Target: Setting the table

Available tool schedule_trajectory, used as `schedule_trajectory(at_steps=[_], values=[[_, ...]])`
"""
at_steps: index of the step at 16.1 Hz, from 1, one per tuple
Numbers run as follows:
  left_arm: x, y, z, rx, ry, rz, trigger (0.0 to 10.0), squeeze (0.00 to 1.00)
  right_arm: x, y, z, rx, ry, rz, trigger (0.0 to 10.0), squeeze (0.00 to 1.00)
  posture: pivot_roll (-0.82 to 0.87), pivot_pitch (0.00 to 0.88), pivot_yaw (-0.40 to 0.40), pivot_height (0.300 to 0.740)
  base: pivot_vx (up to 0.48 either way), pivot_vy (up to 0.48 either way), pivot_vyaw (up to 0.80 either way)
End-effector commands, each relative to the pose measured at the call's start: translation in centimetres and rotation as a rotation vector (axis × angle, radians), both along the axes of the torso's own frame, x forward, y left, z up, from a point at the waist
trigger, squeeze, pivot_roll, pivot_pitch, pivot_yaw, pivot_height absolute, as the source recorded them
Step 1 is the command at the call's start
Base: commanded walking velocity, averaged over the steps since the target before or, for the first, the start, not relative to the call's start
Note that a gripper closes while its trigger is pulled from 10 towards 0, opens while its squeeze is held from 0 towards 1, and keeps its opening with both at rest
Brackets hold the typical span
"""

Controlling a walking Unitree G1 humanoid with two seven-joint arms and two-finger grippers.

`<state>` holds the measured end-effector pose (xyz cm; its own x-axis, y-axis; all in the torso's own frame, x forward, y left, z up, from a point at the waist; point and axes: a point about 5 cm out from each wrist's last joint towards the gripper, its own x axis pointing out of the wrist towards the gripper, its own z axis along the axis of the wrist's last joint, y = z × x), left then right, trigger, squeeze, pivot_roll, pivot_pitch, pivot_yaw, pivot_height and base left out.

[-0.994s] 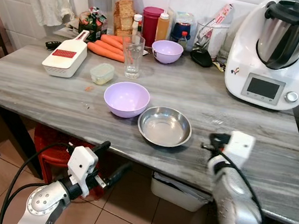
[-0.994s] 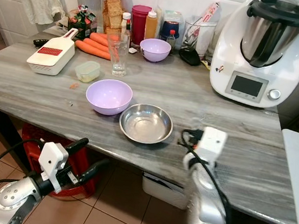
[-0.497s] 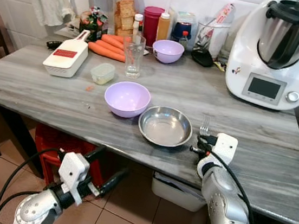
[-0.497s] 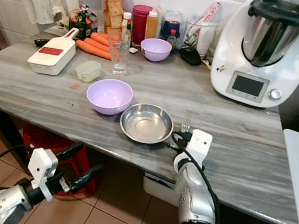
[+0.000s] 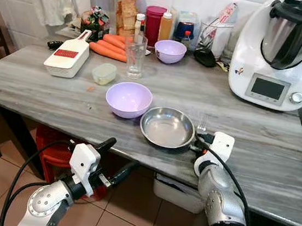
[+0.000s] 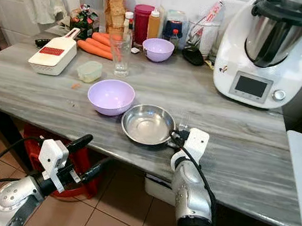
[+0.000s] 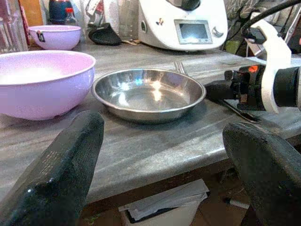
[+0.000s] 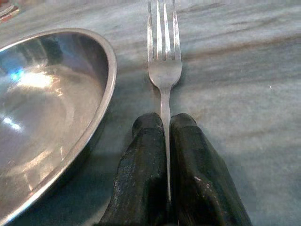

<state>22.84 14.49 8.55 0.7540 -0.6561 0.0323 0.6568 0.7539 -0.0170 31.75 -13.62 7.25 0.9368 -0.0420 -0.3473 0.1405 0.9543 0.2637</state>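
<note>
A fork [image 8: 163, 70] lies low on the grey table [image 5: 267, 155] at centre frame, tines pointing away, just right of the steel plate [image 5: 166, 127]; the right gripper [image 8: 166, 141] pinches its handle, the left gripper [image 5: 113, 158] hanging open below.

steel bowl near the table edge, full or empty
Empty. The steel bowl shows only bare shiny metal inside, in the head and both wrist views.
</note>
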Motion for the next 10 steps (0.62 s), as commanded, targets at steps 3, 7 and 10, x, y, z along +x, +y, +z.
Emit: schedule_trajectory(at_steps=[3, 7, 10], values=[[-0.2, 0.3, -0.4, 0.023, 0.023, 0.005, 10.0, 0.0, 0.1, -0.2, -0.2, 0.001, 0.006, -0.044, 10.0, 0.0, 0.01, 0.0, -0.014, 0.74, 0.0, 0.0, 0.0], [-0.2, 0.4, -0.9, 0.023, 0.051, -0.035, 10.0, 0.0, 0.0, -1.0, -0.5, -0.008, 0.022, -0.085, 10.0, 0.0, 0.01, 0.0, -0.011, 0.74, 0.0, 0.0, 0.0], [0.1, -1.0, -2.2, 0.035, 0.069, -0.054, 10.0, 0.0, 0.0, -1.1, -0.6, -0.015, 0.021, -0.089, 10.0, 0.0, 0.0, 0.0, -0.01, 0.74, 0.0, 0.0, 0.0]])
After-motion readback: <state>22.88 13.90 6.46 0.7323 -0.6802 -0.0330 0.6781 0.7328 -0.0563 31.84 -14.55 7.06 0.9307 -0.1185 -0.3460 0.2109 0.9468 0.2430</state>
